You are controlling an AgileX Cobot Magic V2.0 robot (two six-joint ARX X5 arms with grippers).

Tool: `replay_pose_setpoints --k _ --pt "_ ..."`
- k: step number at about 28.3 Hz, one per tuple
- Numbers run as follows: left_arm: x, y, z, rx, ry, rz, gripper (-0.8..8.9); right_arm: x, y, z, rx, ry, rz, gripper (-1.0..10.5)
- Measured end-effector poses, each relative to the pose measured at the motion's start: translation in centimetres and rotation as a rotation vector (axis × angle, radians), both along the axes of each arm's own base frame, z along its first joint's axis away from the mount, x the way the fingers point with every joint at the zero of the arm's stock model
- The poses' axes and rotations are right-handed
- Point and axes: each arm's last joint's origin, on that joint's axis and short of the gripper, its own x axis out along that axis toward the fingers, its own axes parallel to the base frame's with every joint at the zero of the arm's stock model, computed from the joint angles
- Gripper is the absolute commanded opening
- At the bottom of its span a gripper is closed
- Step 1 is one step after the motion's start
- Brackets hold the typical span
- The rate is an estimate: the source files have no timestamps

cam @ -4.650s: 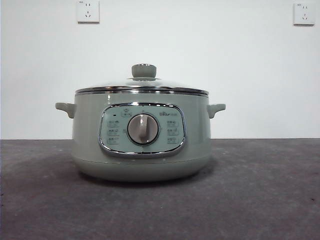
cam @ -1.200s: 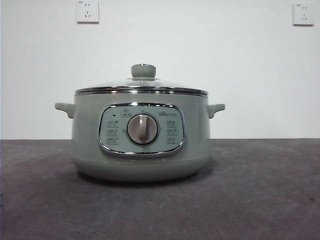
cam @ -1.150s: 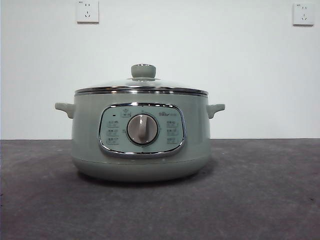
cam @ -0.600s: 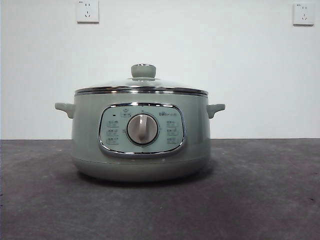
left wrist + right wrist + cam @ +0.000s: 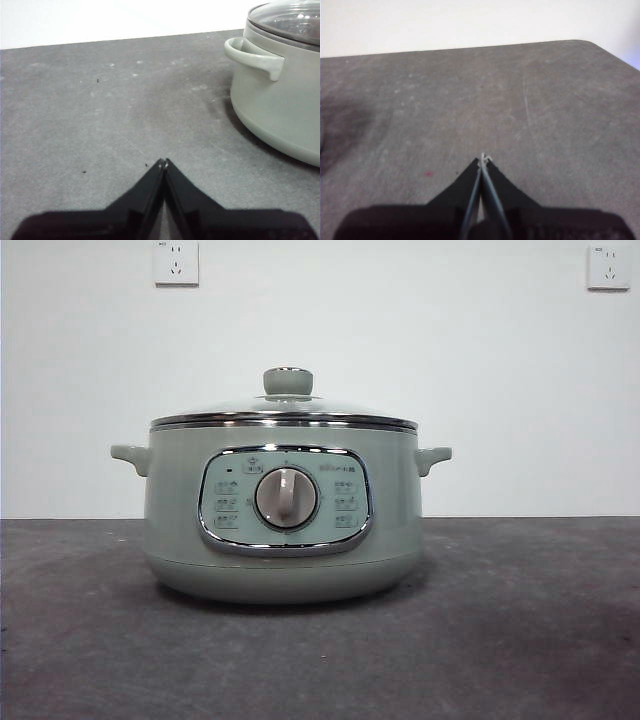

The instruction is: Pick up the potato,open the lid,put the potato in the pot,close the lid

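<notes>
Both grippers are pinched closed on nothing: left gripper (image 5: pixel 163 161) above bare tabletop beside the pot (image 5: pixel 180 510), right gripper (image 5: pixel 483 157) over open grey table (image 5: pixel 545 100) near its rounded corner. One smooth sage-green pot stands mid-table, its glass lid (image 5: pixel 288 405) seated. No potato shows.

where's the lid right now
The lid sits closed on the pot at the middle of the front view, on the table; neither end effector is near it.
</notes>
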Motion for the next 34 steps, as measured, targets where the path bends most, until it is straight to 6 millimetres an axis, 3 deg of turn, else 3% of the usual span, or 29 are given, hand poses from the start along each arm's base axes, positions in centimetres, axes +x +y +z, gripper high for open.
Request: replay_pose_setpoints --k 7,34 --pt "0.0 0.0 0.0 0.0 0.0 0.0 -0.01 -0.1 0.0 -1.7 -0.004 0.028 0.001 0.0" --pt "0.0 0.0 0.0 0.0 0.0 0.0 -0.01 -0.3 0.0 -1.4 -0.028 -0.015 0.005 0.0"
